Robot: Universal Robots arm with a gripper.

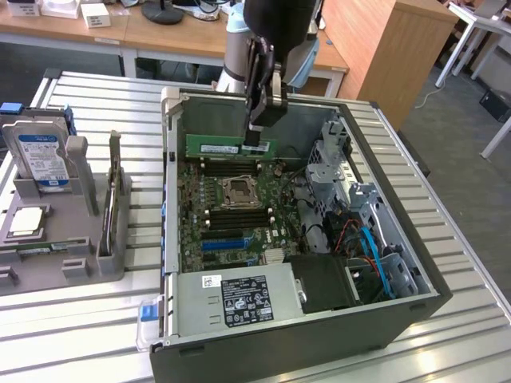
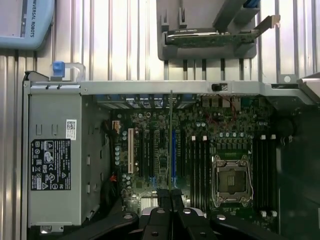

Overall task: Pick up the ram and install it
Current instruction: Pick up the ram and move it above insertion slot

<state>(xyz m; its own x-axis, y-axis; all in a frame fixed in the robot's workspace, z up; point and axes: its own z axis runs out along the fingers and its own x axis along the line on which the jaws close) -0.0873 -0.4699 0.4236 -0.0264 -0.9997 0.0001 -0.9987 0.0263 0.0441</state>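
The computer case [image 1: 383,319] lies open on the slatted table [image 1: 455,239]. Its walls close the board in on every side, so only the top is free. A metal cage [image 1: 331,163] fills the part at the exterior view's right, and the power supply [image 1: 239,295] fills the near part. I count one ram [image 1: 215,147], one gripper [image 1: 259,144] and one processor socket [image 1: 239,191]. On the grey holder [image 1: 80,247] at the exterior view's left stand one hard drive [image 1: 38,155] and one square chip [image 1: 24,222]. The ram hangs level above the board, near the far wall. Its end at the exterior view's right is clamped in the gripper.

In the wrist view the ram shows edge-on as a thin line. It comes out from between the two fingers [image 2: 159,210], which are pressed together on it. It runs over the board just beside one blue slot [image 2: 174,155], with one white slot [image 2: 131,150] further aside.
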